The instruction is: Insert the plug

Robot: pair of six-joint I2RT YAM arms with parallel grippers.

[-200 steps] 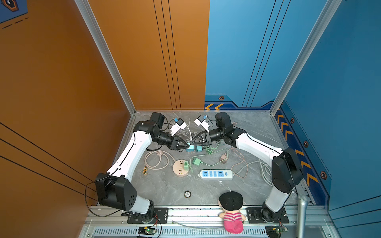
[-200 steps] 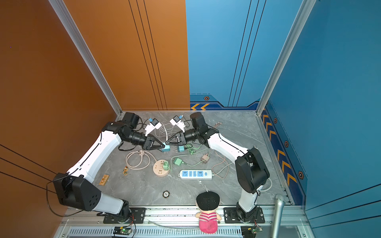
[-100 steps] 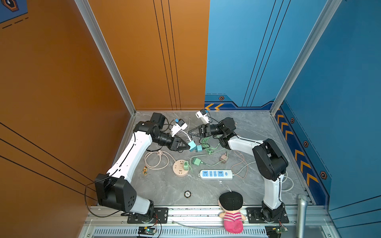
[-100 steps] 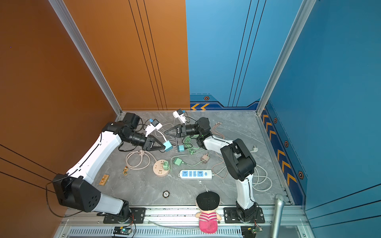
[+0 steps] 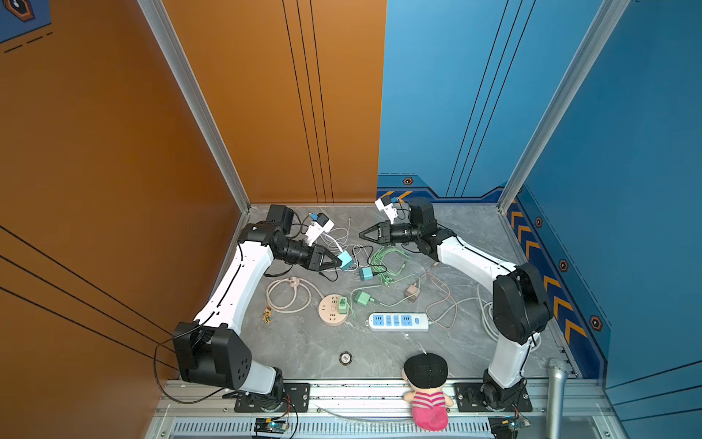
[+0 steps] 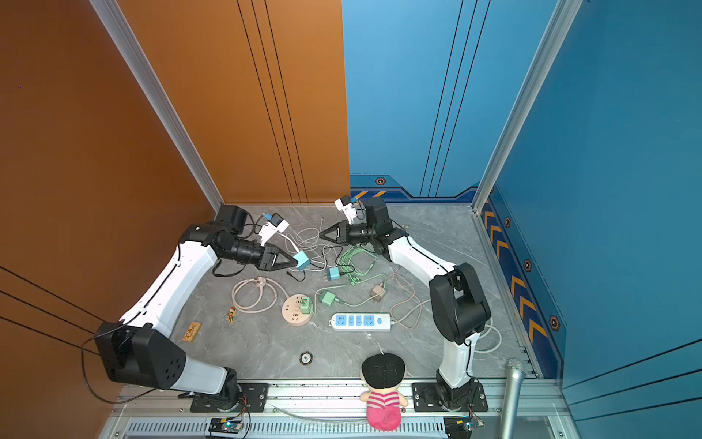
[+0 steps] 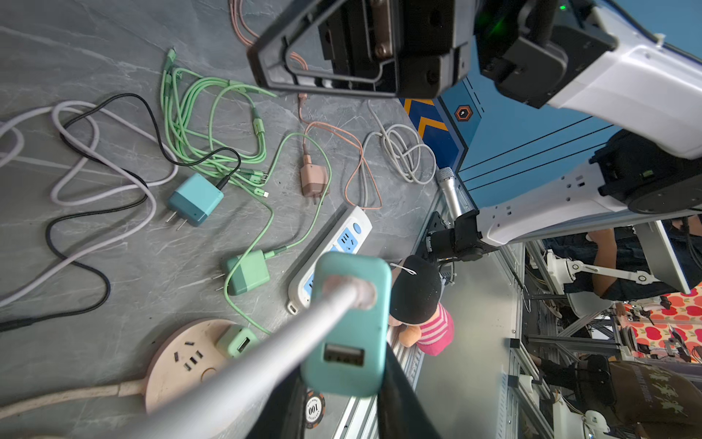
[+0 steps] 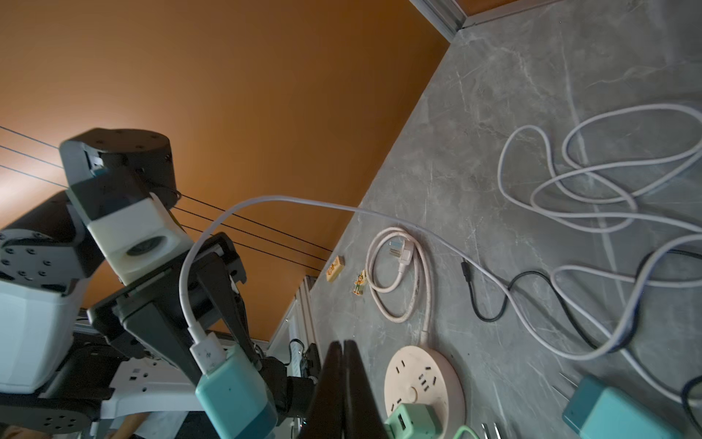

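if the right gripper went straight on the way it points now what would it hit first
Probably the white cable arcing from the teal charger in the left gripper; depth is unclear, so the right gripper might pass beside it.

Grey marble tabletop (image 5: pixel 304 353) — power strip (image 5: pixel 397 321), round socket (image 5: pixel 328 316), green charger (image 5: pixel 362 297)
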